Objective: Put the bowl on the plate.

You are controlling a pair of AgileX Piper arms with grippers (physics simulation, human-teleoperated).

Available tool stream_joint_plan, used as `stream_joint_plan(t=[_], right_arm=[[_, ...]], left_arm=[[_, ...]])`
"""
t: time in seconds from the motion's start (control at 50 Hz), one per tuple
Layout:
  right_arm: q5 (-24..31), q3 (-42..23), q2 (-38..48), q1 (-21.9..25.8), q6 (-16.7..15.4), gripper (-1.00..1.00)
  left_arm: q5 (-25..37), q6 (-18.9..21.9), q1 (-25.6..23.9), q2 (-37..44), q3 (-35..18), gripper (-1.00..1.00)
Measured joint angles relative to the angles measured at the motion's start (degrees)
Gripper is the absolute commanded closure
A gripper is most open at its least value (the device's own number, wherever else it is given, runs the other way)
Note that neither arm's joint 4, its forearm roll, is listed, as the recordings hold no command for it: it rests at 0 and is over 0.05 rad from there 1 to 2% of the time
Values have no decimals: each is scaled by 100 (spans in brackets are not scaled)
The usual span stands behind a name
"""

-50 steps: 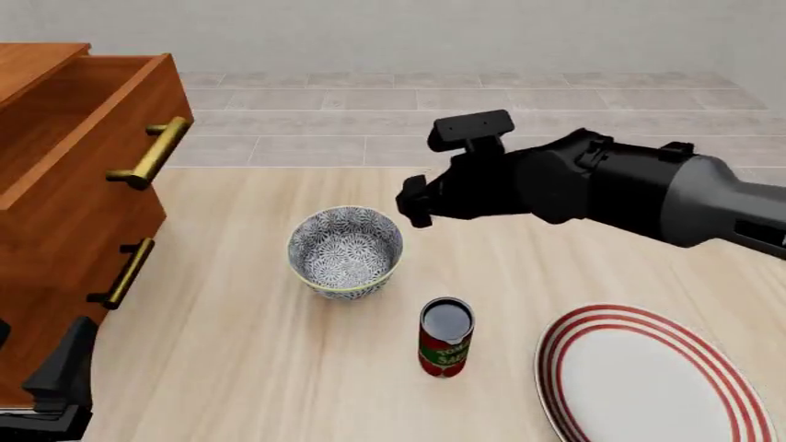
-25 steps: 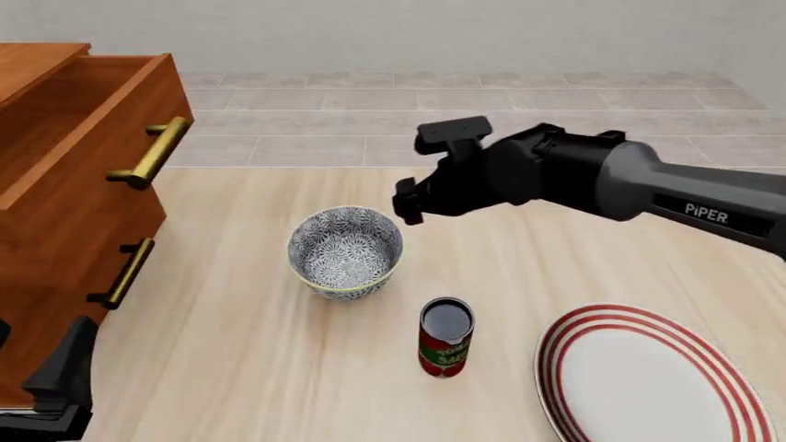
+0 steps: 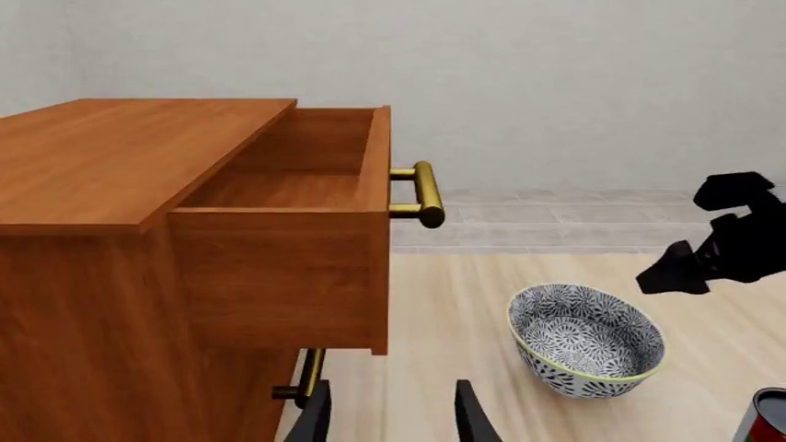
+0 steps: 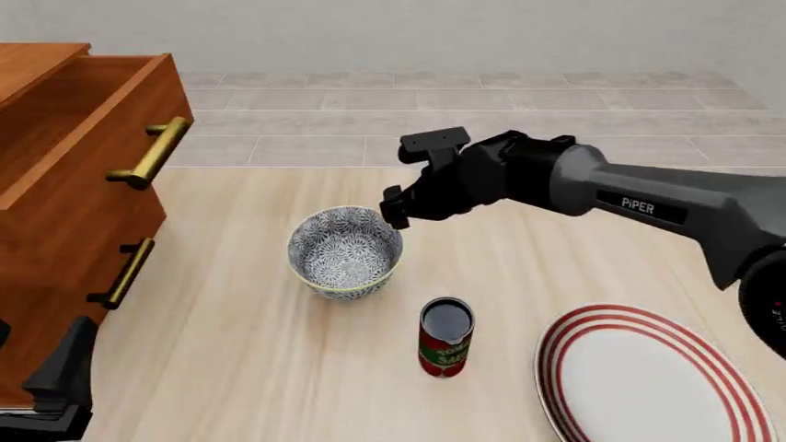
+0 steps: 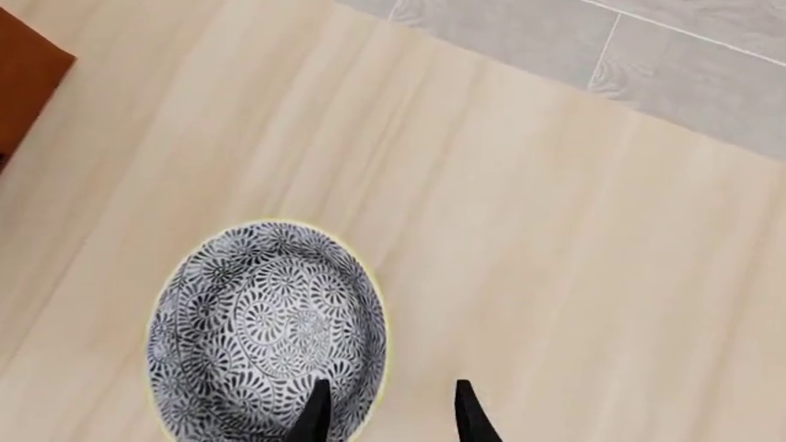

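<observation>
The right tool (image 4: 396,210), parted and empty, hovers above the bowl (image 4: 345,250) rim at 2 o'clock; a shallow pinch could tip it toward the can (image 4: 445,337).

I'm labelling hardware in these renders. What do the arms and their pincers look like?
The right arm is a smooth dark grey tube marked "PiPER" in white, ending in a matte black wrist with a boxy block on top. The right pincer has two slim black tapered fingers, as does the left pincer. No cables show.
</observation>
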Motion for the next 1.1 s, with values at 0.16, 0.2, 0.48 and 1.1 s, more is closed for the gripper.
stream_joint_plan(t=[0.16, 0.2, 0.48, 1.1], right_arm=[[-16, -100, 190, 36, 46, -100], [-22, -121, 233, 43, 56, -100], [-94, -222, 525, 67, 122, -100], [-388, -39, 895, 171, 330, -100]], left_arm=[[0, 0, 0, 0, 0, -100], [0, 0, 0, 0, 0, -100], [0, 0, 0, 0, 0, -100], [0, 0, 0, 0, 0, -100]])
